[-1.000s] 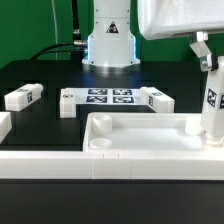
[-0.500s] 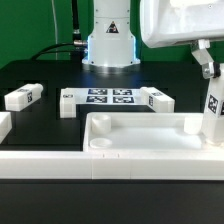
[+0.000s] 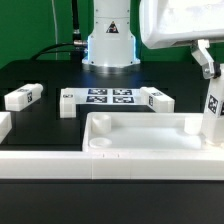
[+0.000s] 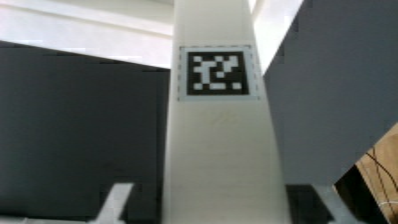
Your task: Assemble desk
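First leg going up: my gripper (image 3: 205, 58) is clamped on an upright leg (image 3: 212, 108) at the corner of the desk top (image 3: 140, 150) on the exterior view's right. The jaws are set narrow, with a finger (image 4: 118, 203) on either side of the square post. Whether its foot is seated I cannot tell, because the tray's wall hides it.

By my reckoning the job is barely begun. Three loose legs (image 3: 157, 100) lie flat on the black table (image 3: 45, 72) — two beside the marker board (image 3: 110, 97), one further to the exterior view's left. The near corner socket (image 3: 100, 143) stands empty.

Everything to be joined is smooth, matte white plastic. The top is a shallow rectangular tray with a raised rim and round corner wells. The legs are straight square bars, each carrying a black-and-white tag.
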You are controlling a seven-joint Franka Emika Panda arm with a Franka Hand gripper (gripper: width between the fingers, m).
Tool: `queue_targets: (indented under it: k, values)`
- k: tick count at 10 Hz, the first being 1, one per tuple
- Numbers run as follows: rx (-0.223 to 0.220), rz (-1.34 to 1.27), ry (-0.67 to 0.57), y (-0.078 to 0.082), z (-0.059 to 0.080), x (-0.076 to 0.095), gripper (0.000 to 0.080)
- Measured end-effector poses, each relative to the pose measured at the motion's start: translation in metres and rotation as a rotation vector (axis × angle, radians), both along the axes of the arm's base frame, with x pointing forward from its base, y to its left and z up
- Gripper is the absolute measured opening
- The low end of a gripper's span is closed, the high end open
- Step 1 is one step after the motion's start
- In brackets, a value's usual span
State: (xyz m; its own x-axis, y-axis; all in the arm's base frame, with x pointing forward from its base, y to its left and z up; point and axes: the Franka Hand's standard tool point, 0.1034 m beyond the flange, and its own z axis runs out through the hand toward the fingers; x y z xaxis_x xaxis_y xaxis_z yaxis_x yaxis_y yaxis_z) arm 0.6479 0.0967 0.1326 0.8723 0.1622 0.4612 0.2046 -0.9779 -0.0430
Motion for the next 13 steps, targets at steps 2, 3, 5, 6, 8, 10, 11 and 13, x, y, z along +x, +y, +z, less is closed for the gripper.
queue_targets:
  k: [2, 3, 5, 6, 8, 10, 11, 13]
  values:
    - [0.0, 0.0, 0.001, 0.0, 0.0, 0.0, 0.0385]
    - [0.0, 0.0, 0.001, 0.0, 0.0, 0.0, 0.0522]
    - [0.0, 0.0, 0.002, 0.0, 0.0, 0.0, 0.0622]
    - [0.0, 0.0, 0.003, 0.0, 0.001, 0.001, 0.0641]
    - [-0.003, 0.001, 0.011, -0.002, 0.006, 0.001, 0.0648]
    - [-0.007, 0.008, 0.038, -0.002, 0.027, 0.003, 0.0649]
    - [-0.007, 0.009, 0.048, -0.002, 0.023, 0.002, 0.0649]
    - [-0.008, 0.011, 0.068, -0.001, 0.022, 0.001, 0.0649]
